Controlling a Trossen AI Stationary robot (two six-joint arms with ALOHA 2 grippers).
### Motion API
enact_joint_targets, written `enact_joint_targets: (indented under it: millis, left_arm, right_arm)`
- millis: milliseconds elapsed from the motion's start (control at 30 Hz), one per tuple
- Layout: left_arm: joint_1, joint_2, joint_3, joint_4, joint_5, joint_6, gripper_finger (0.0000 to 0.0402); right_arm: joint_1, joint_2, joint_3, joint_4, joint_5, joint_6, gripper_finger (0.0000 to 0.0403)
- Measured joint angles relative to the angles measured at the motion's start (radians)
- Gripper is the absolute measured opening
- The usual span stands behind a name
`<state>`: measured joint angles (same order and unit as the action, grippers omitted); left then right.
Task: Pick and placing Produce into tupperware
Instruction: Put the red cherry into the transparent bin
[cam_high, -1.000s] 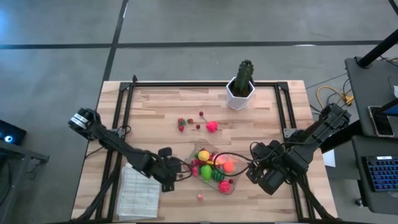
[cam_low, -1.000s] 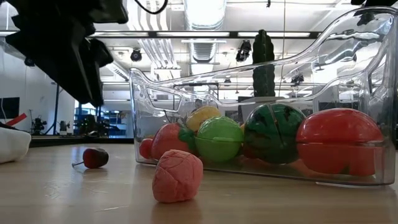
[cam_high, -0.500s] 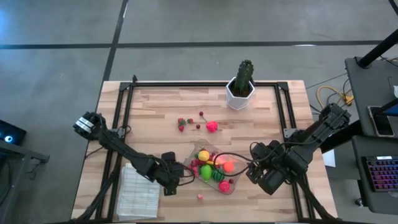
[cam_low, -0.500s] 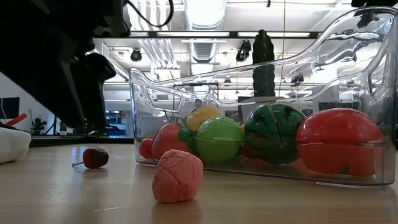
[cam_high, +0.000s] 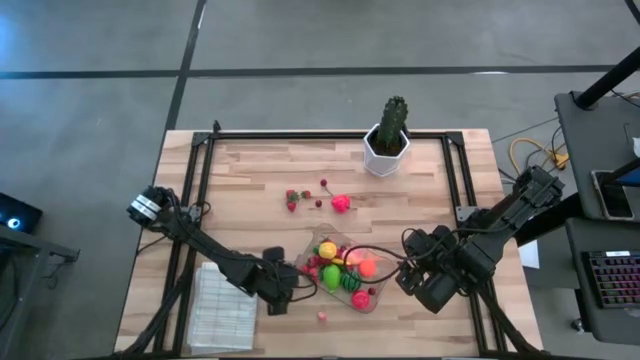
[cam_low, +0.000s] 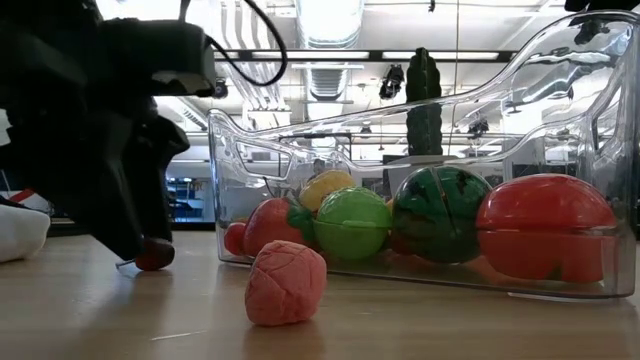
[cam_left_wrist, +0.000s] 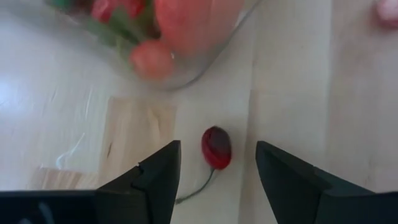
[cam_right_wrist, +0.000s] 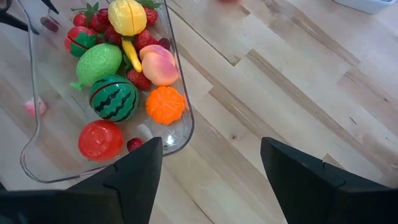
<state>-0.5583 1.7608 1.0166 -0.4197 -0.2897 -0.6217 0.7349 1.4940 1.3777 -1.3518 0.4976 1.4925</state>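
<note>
Your pale wooden surface (cam_high: 250, 190) is seen from above, taken here from left to right. At the near left corner lies a white folded ribbed cloth (cam_high: 222, 317). Just right of it your left pincer (cam_high: 290, 292) is down at the surface, its two dark fingers (cam_left_wrist: 155, 180) apart and not gripping. A small dark red cherry with a thin stem (cam_left_wrist: 216, 148) lies on the wood in the gap between them. In the low view the cherry (cam_low: 155, 254) sits right at the tip of the dark pincer, though you cannot tell whether they touch.

Beside the cherry is the clear shallow rectangular plastic container with rounded corners (cam_high: 373, 297), set at an angle on the near middle of the surface. It holds a yellow fruit (cam_right_wrist: 127, 17), a bright green fruit (cam_right_wrist: 98, 61), a green striped melon ball (cam_right_wrist: 114, 98), an orange ridged fruit (cam_right_wrist: 165, 104), a peach-pink fruit (cam_right_wrist: 159, 65), a round red fruit (cam_right_wrist: 100, 140) and several small red berries (cam_right_wrist: 142, 40). A pink wrinkled piece (cam_low: 286, 283) lies on the wood just outside the container, on its near side.

Farther back, around the middle of the surface, a few tiny red berries (cam_high: 296, 198) and a pink fruit (cam_high: 341, 204) lie loose, well apart from the container. At the far edge stands a dark green cactus in a white pot (cam_high: 388, 139).

Your right pincer (cam_high: 408, 270) is just beside the right end of the container. Its fingers (cam_right_wrist: 127, 183) stand wide apart and empty above the wood.
</note>
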Motion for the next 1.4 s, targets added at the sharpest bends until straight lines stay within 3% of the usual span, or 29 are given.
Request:
enact_joint_targets:
  millis: [500, 900, 1400]
  left_arm:
    - [0.000, 0.035, -0.009, 0.048, -0.008, -0.001, 0.0188]
    - [0.001, 0.036, -0.008, 0.053, -0.009, 0.000, 0.0085]
    - [0.002, 0.002, -0.002, -0.015, -0.014, -0.001, 0.0041]
  right_arm:
    - [0.000, 0.000, 0.000, -0.001, 0.000, 0.000, 0.0264]
    - [0.000, 0.000, 0.000, -0.002, 0.001, -0.001, 0.0270]
    - [0.000, 0.000, -0.004, -0.004, 0.001, -0.005, 0.0269]
